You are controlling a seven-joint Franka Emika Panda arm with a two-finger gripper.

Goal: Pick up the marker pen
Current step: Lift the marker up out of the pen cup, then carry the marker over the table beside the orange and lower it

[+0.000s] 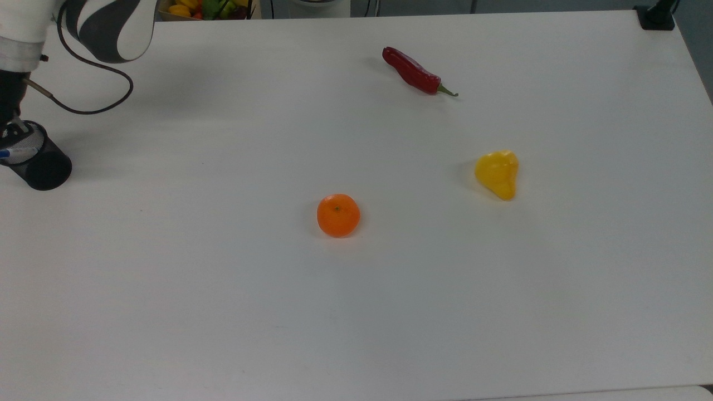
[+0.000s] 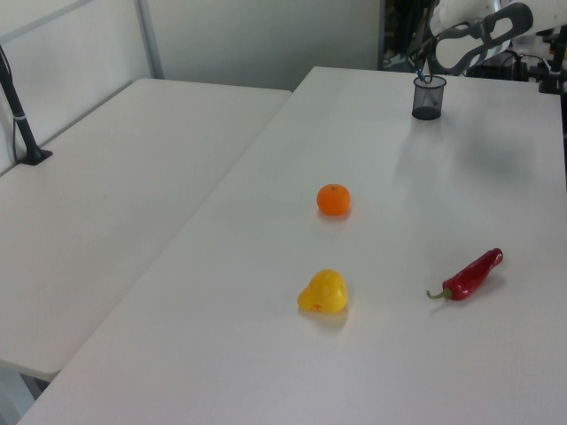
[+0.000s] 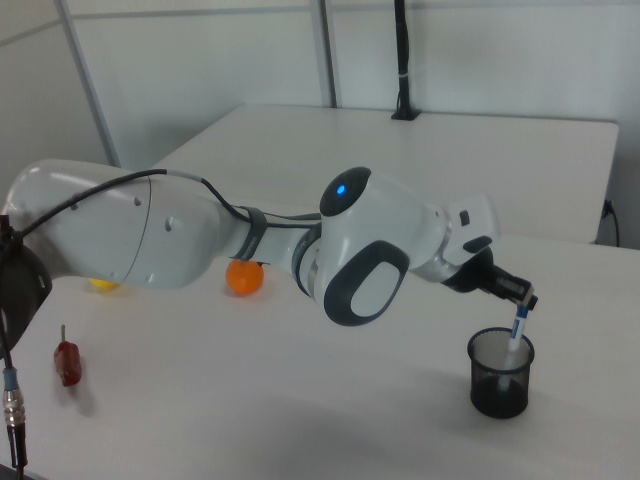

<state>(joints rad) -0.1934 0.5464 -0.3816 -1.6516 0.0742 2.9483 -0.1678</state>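
The robot's black two-finger claw (image 3: 524, 300) is hanging just above the black wire-mesh pen cup (image 3: 500, 373) and is gripping the upper end of the slim white-barrelled marker pen with blue print (image 3: 517, 334), its fingers pinched onto the barrel. The marker pen is standing nearly upright, its lower part reaching down inside the cup; its blue print is too small to read. In the top view the cup (image 1: 37, 162) is sitting at the far left edge of the white table (image 1: 390, 312), with the pen (image 1: 15, 151) reaching down into its mouth. Well apart from the cup, a round orange fruit (image 1: 338, 215) is resting near the table's middle, a yellow pear-shaped fruit (image 1: 497, 173) is lying toward the top view's right, and a long red chilli pepper with a green stalk (image 1: 415, 72) is lying beyond them.
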